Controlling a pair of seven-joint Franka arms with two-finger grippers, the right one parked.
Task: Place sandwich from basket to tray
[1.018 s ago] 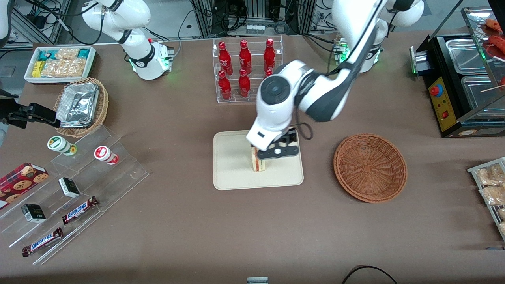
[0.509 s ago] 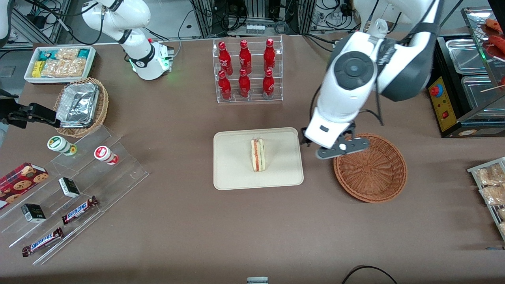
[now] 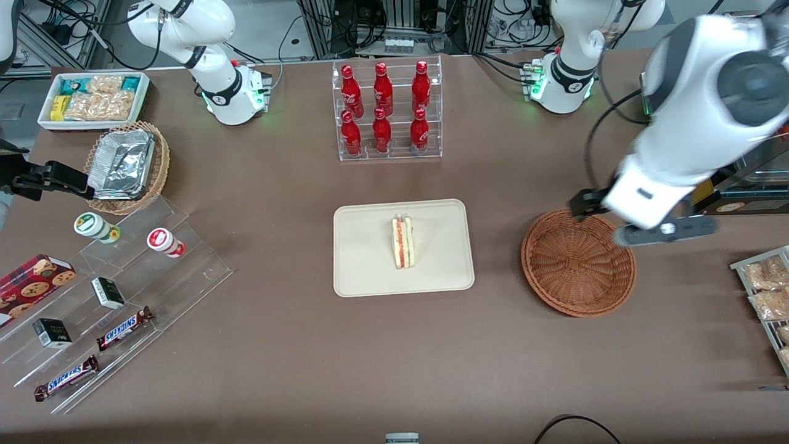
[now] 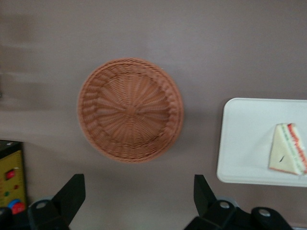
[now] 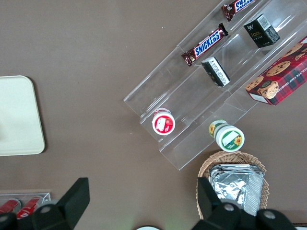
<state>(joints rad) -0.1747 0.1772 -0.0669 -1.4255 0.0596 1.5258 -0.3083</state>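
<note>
A: Where's the sandwich (image 3: 403, 242) now?

B: On the tray (image 3: 363, 271), near its middle, standing free on one flat edge. Its striped cut face, red-orange and green, looks up toward the front camera. The long axis runs from the nearer tray rim toward the bottle rack (image 3: 387, 111), and the wrist view shows the wedge narrowing to a point at one end.

A: And the basket (image 3: 578, 262)?

B: Empty, on the table (image 3: 296, 370), beside the tray toward the working arm's end.

A: The gripper (image 3: 647, 223)?

B: High over the basket's rim on the side away from the tray. The wrist view shows the jaws spread wide with nothing between them.

A: So what's left?

B: By my reading, the placing is done; the step in hand is the retreat. To do it well, the arm should stay high and swing away from the tray, so nothing brushes that upright wedge, which looks easy to tip. It should also mind the warmer cabinet (image 3: 709, 142) close beside it.
</note>
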